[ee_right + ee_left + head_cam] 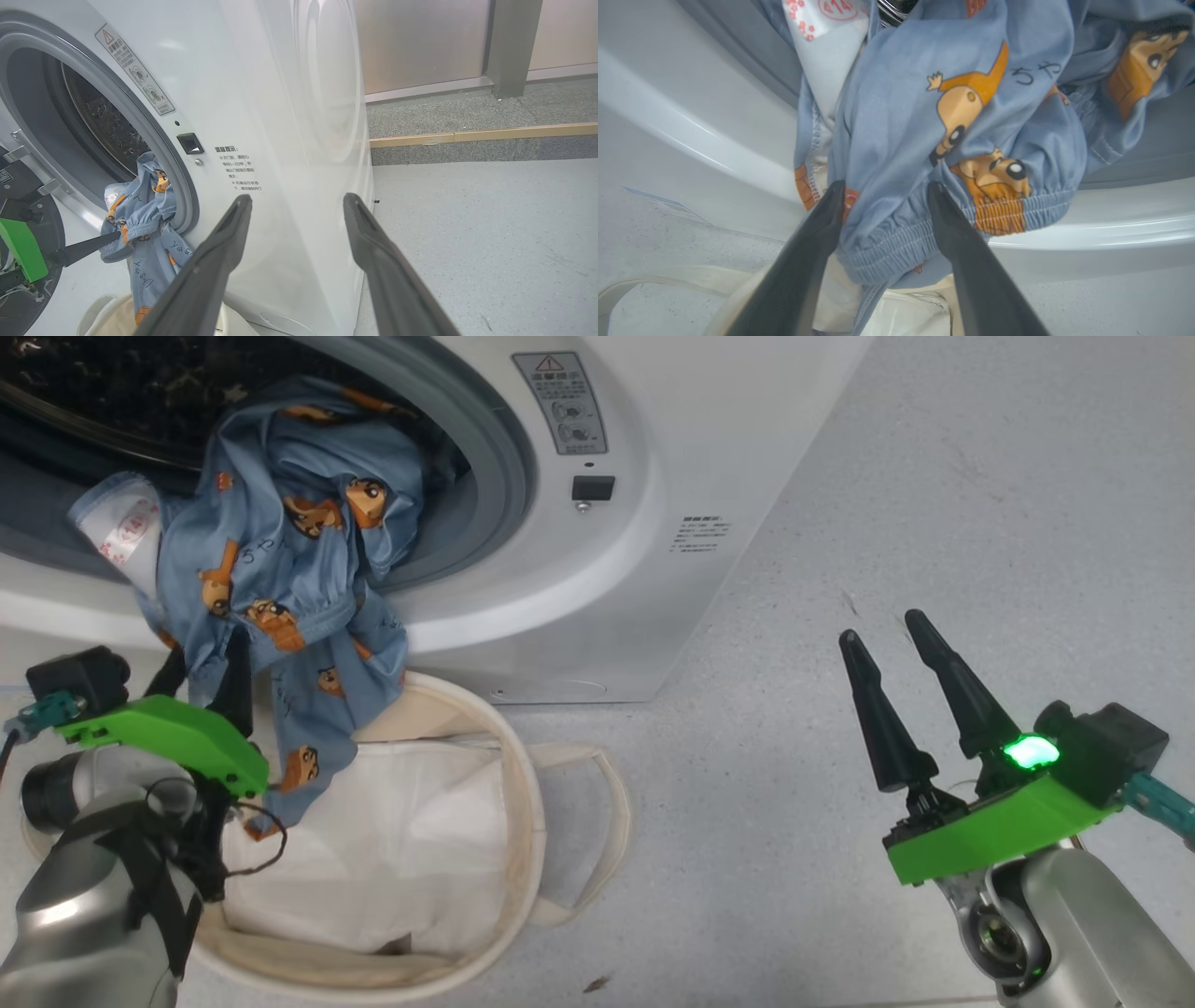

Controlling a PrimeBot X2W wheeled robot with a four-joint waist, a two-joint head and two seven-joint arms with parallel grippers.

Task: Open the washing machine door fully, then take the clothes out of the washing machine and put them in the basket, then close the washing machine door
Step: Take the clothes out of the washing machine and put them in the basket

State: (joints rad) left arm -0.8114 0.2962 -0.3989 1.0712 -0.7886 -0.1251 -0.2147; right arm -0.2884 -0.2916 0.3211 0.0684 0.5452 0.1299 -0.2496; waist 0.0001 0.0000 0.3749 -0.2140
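The washing machine [672, 439] stands with its drum mouth uncovered. Its door [53, 233] is swung out at the left edge of the right wrist view. The light blue bear-print clothes [289, 551] spill from the drum over the grey ring, and their lower end hangs into the basket [525, 784]. My left gripper [205, 663] is open, and the gathered elastic edge of the clothes [896, 233] bulges between its spread fingers [817, 233]. My right gripper [882, 627] is open and empty over the floor, right of the machine.
A plain white sheet [401, 840] lines the basket, which sits on the floor right below the drum mouth. The basket's loop handle [611, 821] lies toward the right. Grey floor [934, 476] stretches right of the machine, with a wooden strip [467, 136] and a wall beyond.
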